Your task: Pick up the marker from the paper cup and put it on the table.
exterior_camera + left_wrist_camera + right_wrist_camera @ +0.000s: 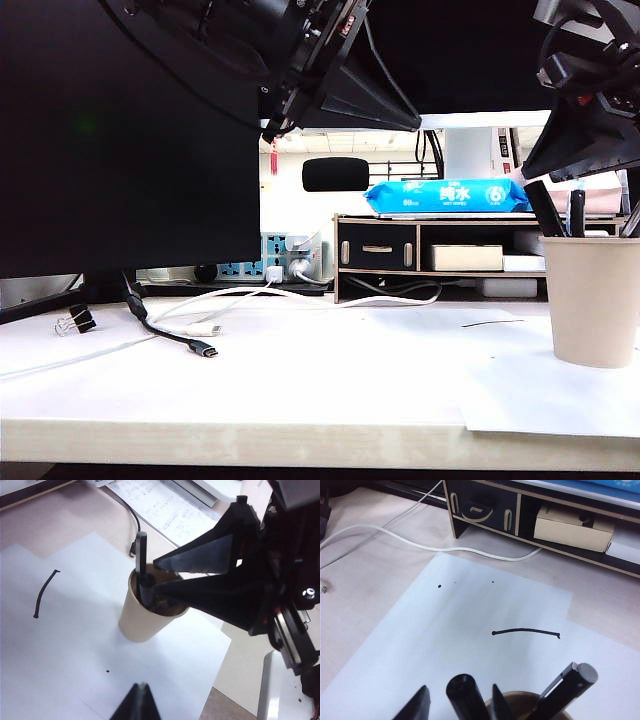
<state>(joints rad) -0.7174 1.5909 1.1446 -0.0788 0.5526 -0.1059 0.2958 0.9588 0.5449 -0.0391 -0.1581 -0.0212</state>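
The tan paper cup [592, 300] stands on a white sheet at the right of the table [300, 430]. Dark pens stick out of its rim. The marker [465, 697], a thick black barrel, leans out of the cup [520, 700], and its label band is hidden. My right gripper [460, 689] is open, one finger on each side of the marker's top, with a gap on both sides. In the left wrist view its fingers [200, 562] reach over the cup [142, 622]. My left gripper [141, 700] hangs shut and empty high above the sheet, left of the cup.
A second black pen with a clip [567, 690] leans in the cup beside the marker. A black-and-wood organiser shelf [420, 255] with a blue wipes pack [445, 196] stands behind. White and black cables [190, 335] and a binder clip [75, 320] lie at the left.
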